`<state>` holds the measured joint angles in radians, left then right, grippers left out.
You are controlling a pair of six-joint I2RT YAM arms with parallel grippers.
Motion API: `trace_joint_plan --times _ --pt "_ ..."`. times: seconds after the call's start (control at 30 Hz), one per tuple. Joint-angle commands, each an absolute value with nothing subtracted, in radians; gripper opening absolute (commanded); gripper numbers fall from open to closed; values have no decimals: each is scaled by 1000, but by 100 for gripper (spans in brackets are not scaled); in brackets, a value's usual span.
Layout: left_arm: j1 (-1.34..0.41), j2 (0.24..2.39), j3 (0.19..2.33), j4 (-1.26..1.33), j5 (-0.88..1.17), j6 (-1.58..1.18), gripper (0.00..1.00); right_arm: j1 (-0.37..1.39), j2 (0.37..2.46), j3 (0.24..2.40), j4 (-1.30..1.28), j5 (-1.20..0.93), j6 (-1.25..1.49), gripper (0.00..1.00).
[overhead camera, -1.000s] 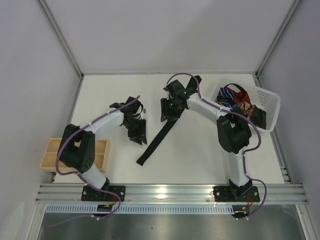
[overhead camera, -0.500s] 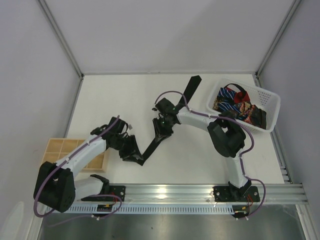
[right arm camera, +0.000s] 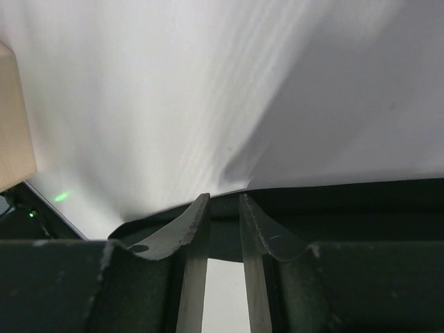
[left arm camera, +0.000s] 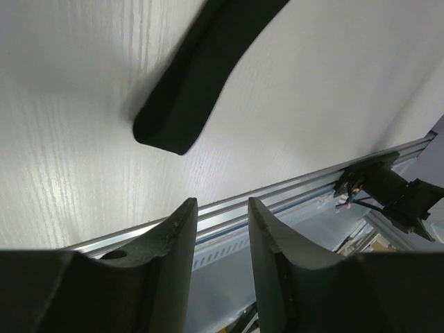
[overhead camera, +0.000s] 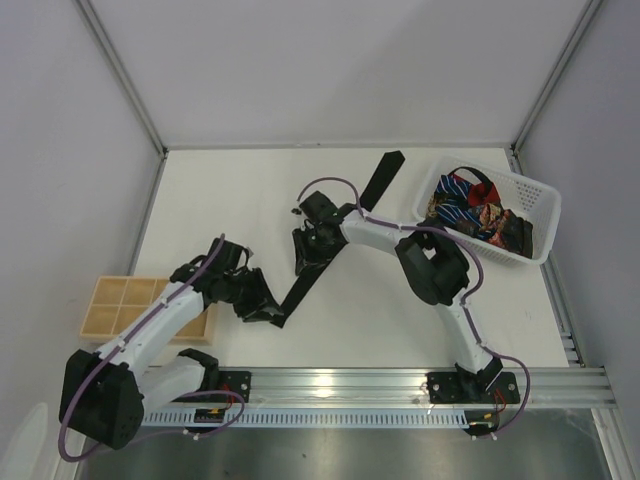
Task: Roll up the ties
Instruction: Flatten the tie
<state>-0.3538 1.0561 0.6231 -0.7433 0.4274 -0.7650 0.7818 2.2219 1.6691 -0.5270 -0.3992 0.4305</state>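
Tie point(overhead camera: 296, 290), black: lay slantwise on counter point(overhead camera: 220, 200), far end near basket point(overhead camera: 535, 195) of other ties point(overhead camera: 470, 200). Left pincer point(left arm camera: 222, 205): stood slightly apart, empty, just short of near end. Right pincer point(right arm camera: 223, 201): rested about a third of the way up tie from near end, nearly closed; could not tell whether gripping.

We look down on a white tabletop point(overhead camera: 230, 190) with a faint grain, closed in by pale grey wall panels point(overhead camera: 330, 70) — slanting aluminium posts point(overhead camera: 120, 75) mark the back corners. An aluminium rail point(overhead camera: 340, 381) runs along the near edge, and the light is soft and even.
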Motion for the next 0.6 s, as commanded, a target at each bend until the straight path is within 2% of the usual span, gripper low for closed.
trace_joint_plan --times 0.0,0.23,0.37,0.57 --pt "-333 999 704 -781 347 -796 41 788 2273 1771 -503 -381 448 29" --pt "-324 966 712 -802 321 -793 41 776 2257 1884 -604 -318 391 31" --pt "-314 968 704 -801 314 -804 42 776 2212 1820 -658 -229 305 31" --pt "-267 974 729 -792 305 -789 43 778 2203 1712 -621 -212 293 31"
